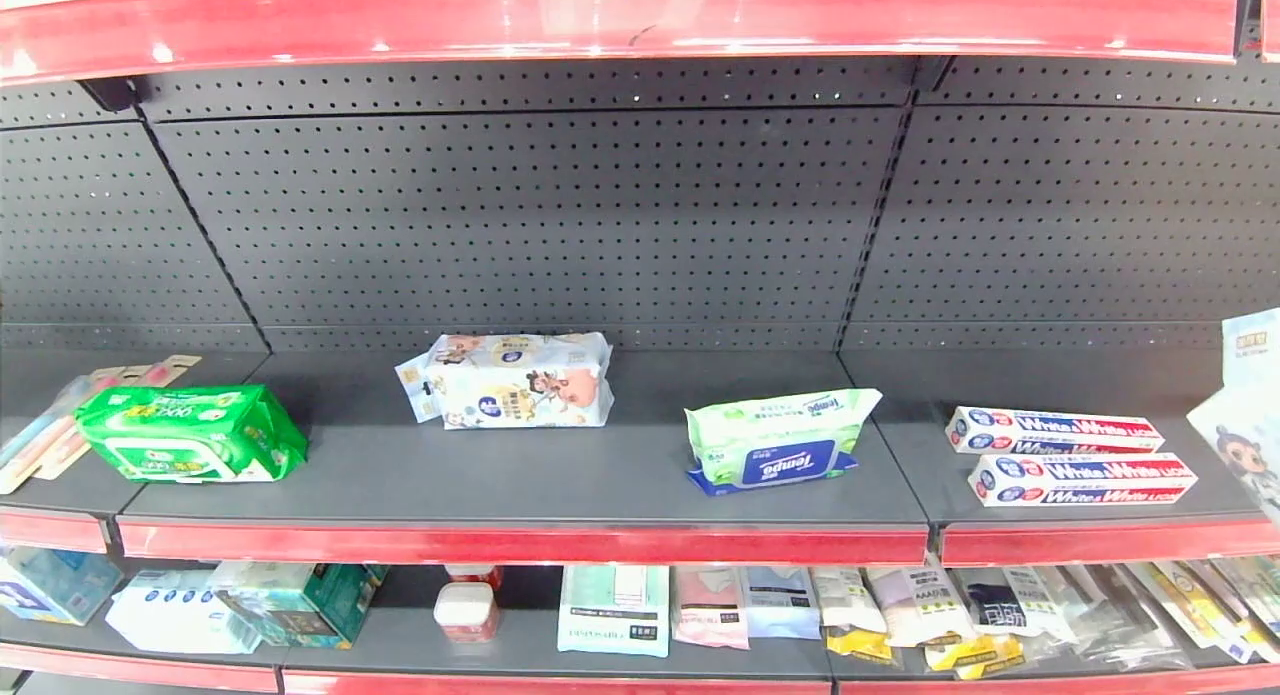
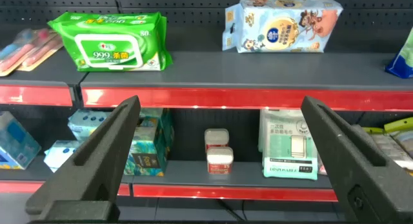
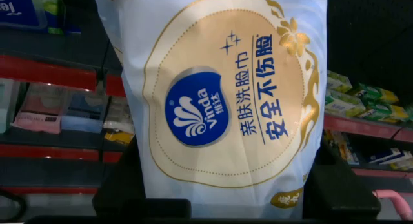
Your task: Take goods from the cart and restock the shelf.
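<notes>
Gripping white tissue pack (image 3: 219, 101) between right jaws; left jaws wide open, empty.

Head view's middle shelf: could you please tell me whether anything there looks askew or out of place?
Yes: the green wipes pack lies angled across the joint between two shelf boards, and the green-and-blue pack sits skewed near the front edge. Nothing looks spilled.

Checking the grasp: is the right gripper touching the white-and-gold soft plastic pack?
Touching: the right wrist view shows the white-and-gold pack wedged between the right gripper's fingers.
</notes>
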Robot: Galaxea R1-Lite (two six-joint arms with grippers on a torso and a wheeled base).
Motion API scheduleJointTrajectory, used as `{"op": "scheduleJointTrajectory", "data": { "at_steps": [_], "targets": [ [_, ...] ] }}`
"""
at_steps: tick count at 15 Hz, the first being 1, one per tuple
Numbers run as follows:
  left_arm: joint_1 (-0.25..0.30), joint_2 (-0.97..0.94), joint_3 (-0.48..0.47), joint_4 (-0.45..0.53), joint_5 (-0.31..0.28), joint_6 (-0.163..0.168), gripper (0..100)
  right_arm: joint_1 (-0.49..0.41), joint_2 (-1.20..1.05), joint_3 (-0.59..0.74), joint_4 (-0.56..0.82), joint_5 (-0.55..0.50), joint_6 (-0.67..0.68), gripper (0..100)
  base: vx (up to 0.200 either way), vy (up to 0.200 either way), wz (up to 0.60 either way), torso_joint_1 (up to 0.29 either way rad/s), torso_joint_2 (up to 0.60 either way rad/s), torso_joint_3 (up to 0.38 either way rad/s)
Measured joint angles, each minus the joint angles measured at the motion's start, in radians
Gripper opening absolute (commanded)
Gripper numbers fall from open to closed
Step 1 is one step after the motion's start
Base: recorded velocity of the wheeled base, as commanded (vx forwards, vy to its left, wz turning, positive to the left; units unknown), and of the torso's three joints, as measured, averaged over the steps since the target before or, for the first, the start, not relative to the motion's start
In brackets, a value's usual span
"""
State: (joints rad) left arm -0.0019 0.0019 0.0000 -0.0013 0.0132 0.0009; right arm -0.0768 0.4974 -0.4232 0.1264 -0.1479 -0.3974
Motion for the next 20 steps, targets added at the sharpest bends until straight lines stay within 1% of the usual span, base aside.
{"op": "scheduleJointTrajectory", "data": {
  "at_steps": [2, 3, 5, 6, 8, 11, 12, 14, 15, 16, 17, 18, 19, 20],
  "targets": [
    [0.0, 0.006, 0.0, 0.0, -0.002, 0.001, 100, 0.0, -0.013, -0.001, -0.002, 0.005, 0.011, 0, 0.0, 0.0, 0.0, 0.0, 0.0, 0.0],
    [-0.003, 0.014, 0.0, -0.001, -0.004, 0.006, 100, 0.001, -0.027, -0.002, -0.003, 0.026, 0.045, 0, 0.0, 0.0, 0.0, 0.0, 0.0, 0.0],
    [-0.004, 0.021, 0.0, 0.0, -0.006, -0.004, 100, 0.004, -0.067, -0.003, 0.001, 0.131, 0.171, 0, 0.0, 0.0, 0.0, 0.0, 0.0, 0.0],
    [-0.004, 0.023, 0.0, 0.0, -0.007, -0.002, 100, 0.005, -0.082, -0.003, 0.003, 0.154, 0.205, 0, 0.0, 0.0, 0.0, 0.0, 0.0, 0.0],
    [-0.004, 0.024, 0.0, -0.001, -0.001, 0.015, 100, 0.01, -0.1, 0.007, -0.002, 0.192, 0.254, 0, 0.0, 0.0, 0.0, 0.0, 0.0, 0.0],
    [-0.002, 0.029, 0.0, -0.001, 0.0, 0.017, 100, 0.014, -0.131, 0.079, 0.0, 0.211, 0.277, 0, 0.0, 0.0, 0.0, 0.0, 0.0, 0.0],
    [-0.003, 0.04, 0.0, -0.001, -0.003, 0.018, 100, 0.024, -0.141, 0.11, -0.004, 0.252, 0.315, 0, 0.0, 0.0, 0.0, 0.0, 0.0, 0.0],
    [-0.01, 0.082, -0.001, -0.004, -0.009, 0.041, 100, 0.04, -0.157, 0.153, -0.002, 0.272, 0.348, 0, 0.0, 0.0, 0.0, 0.0, 0.0, 0.0],
    [-0.016, 0.109, -0.021, -0.009, -0.012, 0.044, 100, 0.044, -0.159, 0.162, -0.002, 0.273, 0.349, 0, 0.0, 0.0, 0.0, 0.0, 0.0, 0.0],
    [-0.021, 0.144, -0.055, -0.017, -0.014, 0.02, 100, 0.045, -0.153, 0.165, -0.002, 0.275, 0.348, 0, 0.0, 0.0, 0.0, 0.0, 0.0, 0.0],
    [-0.023, 0.19, -0.092, -0.035, -0.015, -0.011, 100, 0.046, -0.14, 0.166, -0.003, 0.275, 0.343, 0, 0.0, 0.0, 0.0, 0.0, 0.0, 0.0],
    [-0.026, 0.266, -0.134, -0.07, -0.017, -0.047, 100, 0.046, -0.118, 0.166, -0.007, 0.274, 0.337, 0, 0.0, 0.0, 0.0, 0.0, 0.0, 0.0],
    [-0.028, 0.365, -0.171, -0.123, -0.02, -0.073, 100, 0.047, -0.091, 0.162, -0.029, 0.274, 0.329, 0, 0.0, 0.0, 0.0, 0.0, 0.0, 0.0],
    [-0.029, 0.462, -0.197, -0.171, -0.021, -0.088, 100, 0.047, -0.069, 0.157, -0.058, 0.274, 0.321, 0, 0.0, 0.0, 0.0, 0.0, 0.0, 0.0]
  ]
}}
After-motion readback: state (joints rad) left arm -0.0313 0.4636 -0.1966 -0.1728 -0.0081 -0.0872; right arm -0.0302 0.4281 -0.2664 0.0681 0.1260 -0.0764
